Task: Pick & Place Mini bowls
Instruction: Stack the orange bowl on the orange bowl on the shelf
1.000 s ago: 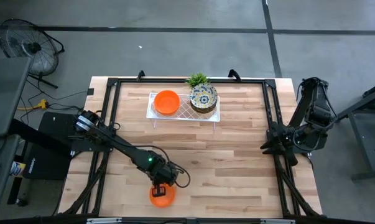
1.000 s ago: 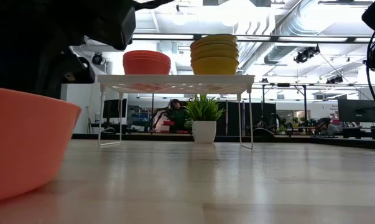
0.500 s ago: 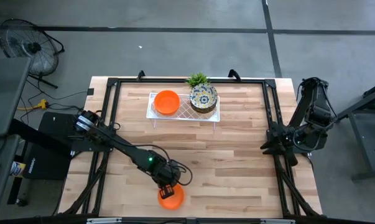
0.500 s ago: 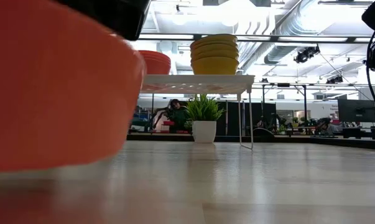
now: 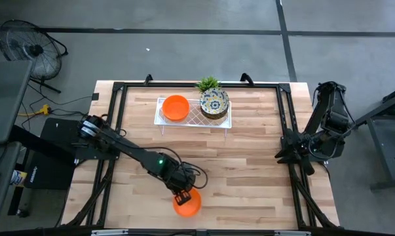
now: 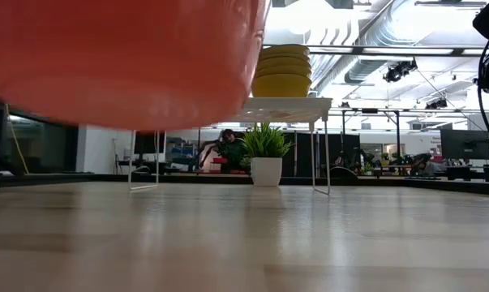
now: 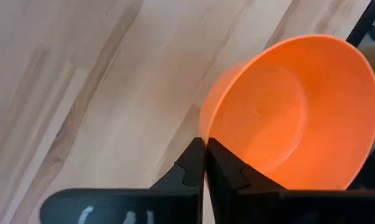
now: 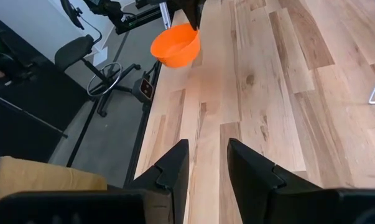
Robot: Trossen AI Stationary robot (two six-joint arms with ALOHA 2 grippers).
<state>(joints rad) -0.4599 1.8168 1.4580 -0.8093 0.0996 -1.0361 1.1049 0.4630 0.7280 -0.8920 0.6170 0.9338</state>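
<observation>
The left gripper [image 5: 181,196] is stretched out over the near edge of the wooden table [image 5: 249,164], its two dark fingers [image 7: 193,165] pinched tight on the rim of a plain orange mini bowl [image 5: 187,203]. In the left wrist view the fingers meet on the bowl's wall, one inside and one outside, and the bowl [image 7: 293,112] tilts with its hollow open to the camera. In the low view the same bowl [image 6: 122,57] fills the upper left and hangs clear above the table top, not touching it.

Farther back, near the table's far edge, stands the white lattice tray [image 5: 194,118] on thin legs. On its left part sits a stack of orange mini bowls [image 5: 175,107]; on its right part sits a stack of yellow mini bowls [image 5: 214,103], which the low view shows as a pile of several [image 6: 281,71]. Just behind the tray is the small green potted plant [image 5: 208,84], seen in the low view under the tray in a white pot [image 6: 267,154].

At the right edge of the table the right gripper [image 5: 292,152] waits, well apart from all the bowls. Its fingers [image 8: 171,165] stand a narrow gap apart with nothing between them.
</observation>
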